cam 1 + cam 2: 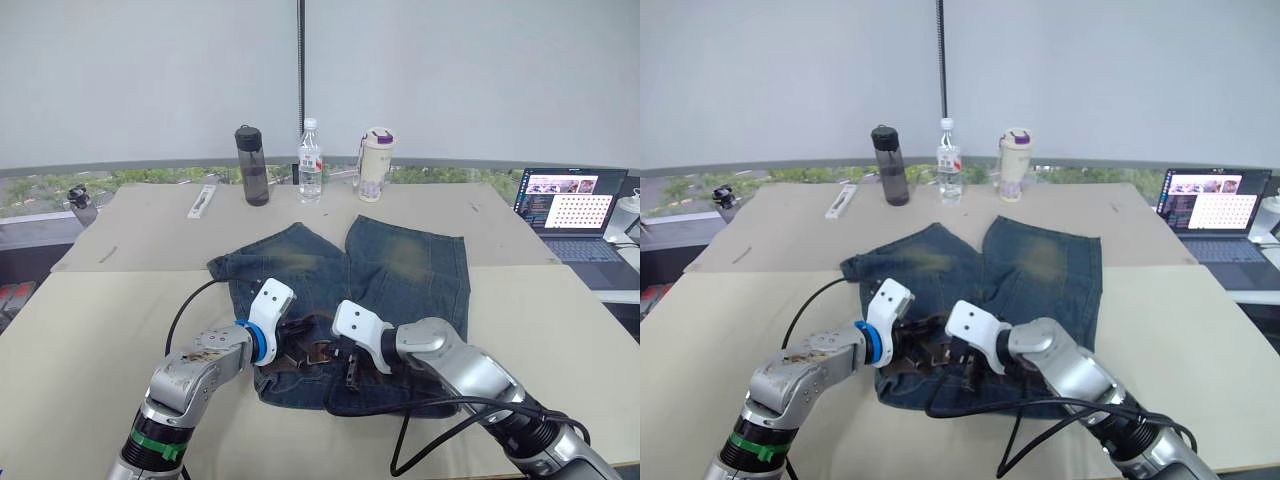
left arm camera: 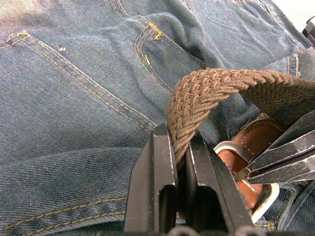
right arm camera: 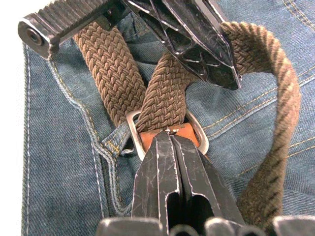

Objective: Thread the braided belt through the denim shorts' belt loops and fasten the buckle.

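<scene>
Belt [image 2: 216,86] is soft, floppy webbing on the shorts [image 1: 400,265]. Left gripper [image 2: 179,147] is pinched tight on the strap, best held close to the end. Right gripper [image 3: 170,142] clamps the metal prong of the buckle [image 3: 165,130], the only stiff bit.

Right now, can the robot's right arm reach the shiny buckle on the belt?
Probably yes, it is already there. The right gripper is shut on the metal prong of the buckle. The left gripper pinches the braided belt just beside it.
</scene>
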Robot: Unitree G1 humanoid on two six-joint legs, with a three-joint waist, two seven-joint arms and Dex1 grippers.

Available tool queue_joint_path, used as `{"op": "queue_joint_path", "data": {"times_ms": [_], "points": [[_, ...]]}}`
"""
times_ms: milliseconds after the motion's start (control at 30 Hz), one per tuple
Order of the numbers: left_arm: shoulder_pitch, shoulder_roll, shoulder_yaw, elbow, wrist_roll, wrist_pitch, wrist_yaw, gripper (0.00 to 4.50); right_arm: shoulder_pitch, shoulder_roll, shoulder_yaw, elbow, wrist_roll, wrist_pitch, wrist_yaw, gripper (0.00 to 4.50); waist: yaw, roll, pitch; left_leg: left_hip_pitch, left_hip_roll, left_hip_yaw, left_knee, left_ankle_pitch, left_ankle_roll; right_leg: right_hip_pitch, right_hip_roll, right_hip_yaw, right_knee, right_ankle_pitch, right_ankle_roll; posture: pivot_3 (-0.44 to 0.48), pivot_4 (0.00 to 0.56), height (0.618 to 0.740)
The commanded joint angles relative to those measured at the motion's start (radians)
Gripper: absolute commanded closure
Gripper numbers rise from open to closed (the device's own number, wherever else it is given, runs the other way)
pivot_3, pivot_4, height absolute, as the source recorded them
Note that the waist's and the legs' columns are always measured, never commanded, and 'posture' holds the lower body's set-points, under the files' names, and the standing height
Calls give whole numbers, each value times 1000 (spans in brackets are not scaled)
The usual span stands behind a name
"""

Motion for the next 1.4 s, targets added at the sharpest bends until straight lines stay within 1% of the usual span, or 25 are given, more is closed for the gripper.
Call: {"op": "queue_joint_path", "data": {"times_ms": [33,267,600,733,833,1033,1400], "points": [[1,-3,18,-37,-5,-16,-1,4500,5,22,-4,16,-10,-26,-5,4460,0,0,0,0,0,0,0,0,0,0,0,0,0,0,0,0,150,740],[3,-5,25,-41,-9,-10,3,4500,12,57,-9,16,-12,-38,-9,4460,0,0,0,0,0,0,0,0,0,0,0,0,0,0,0,0,150,740],[9,-4,31,-50,-12,-6,7,4500,22,56,-8,41,-47,-66,-14,4460,0,0,0,0,0,0,0,0,0,0,0,0,0,0,0,0,150,740],[8,-3,34,-49,-12,-6,7,4500,47,71,-51,16,-2,-54,-4,4460,1,0,0,0,0,0,0,0,0,0,0,0,0,0,0,0,150,740],[8,-4,35,-49,-13,-5,9,4500,79,49,-72,-8,13,-65,16,4460,1,0,0,0,0,0,0,0,0,0,0,0,0,0,0,0,150,740],[10,-6,37,-51,-16,-3,10,4500,92,32,-108,-42,24,-38,1,4460,1,0,0,0,0,0,0,0,0,0,0,0,0,0,0,0,150,740],[3,-10,34,-45,-13,-5,9,4500,68,79,-72,-2,6,-49,-16,4460,1,0,0,0,0,0,0,0,0,0,0,0,0,0,0,0,150,740]]}}
